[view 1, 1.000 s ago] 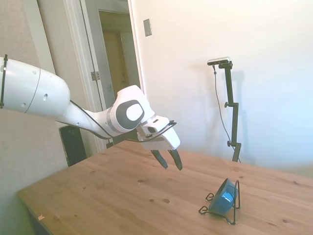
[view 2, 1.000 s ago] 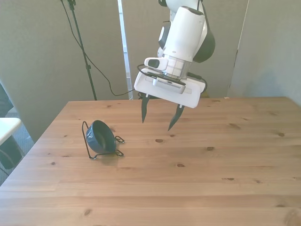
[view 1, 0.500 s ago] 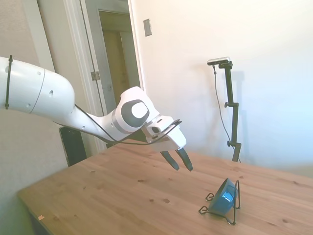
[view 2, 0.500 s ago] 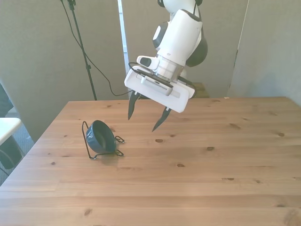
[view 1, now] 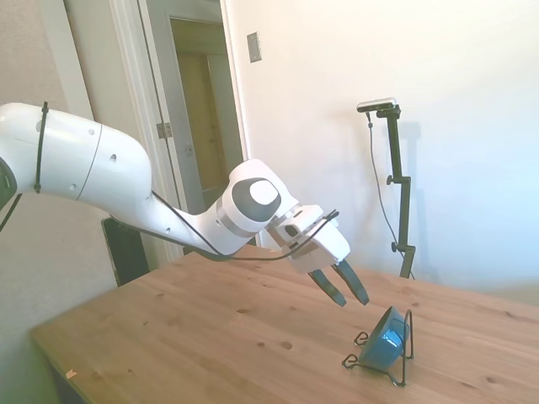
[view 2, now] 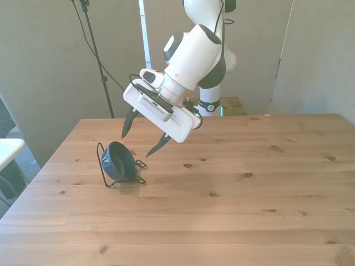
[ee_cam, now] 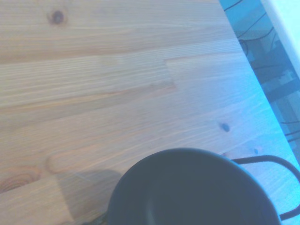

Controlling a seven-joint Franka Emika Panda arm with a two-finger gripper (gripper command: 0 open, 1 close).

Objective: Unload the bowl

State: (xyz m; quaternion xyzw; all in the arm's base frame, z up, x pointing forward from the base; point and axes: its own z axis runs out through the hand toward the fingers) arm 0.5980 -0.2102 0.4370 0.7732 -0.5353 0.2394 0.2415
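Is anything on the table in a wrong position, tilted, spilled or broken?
Nothing looks spilled or broken. The bowl is tilted on its side, but that is because it leans in the black wire stand on the table, near the front view's left edge. The tool hangs open just above it, touching nothing.

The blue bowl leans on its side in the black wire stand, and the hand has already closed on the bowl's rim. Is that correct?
Not quite. The bowl does lean on its side in the wire stand, but the hand has not closed on it. In the side view the hand hangs open above the bowl, with clear space between fingers and rim. The front view shows the same.
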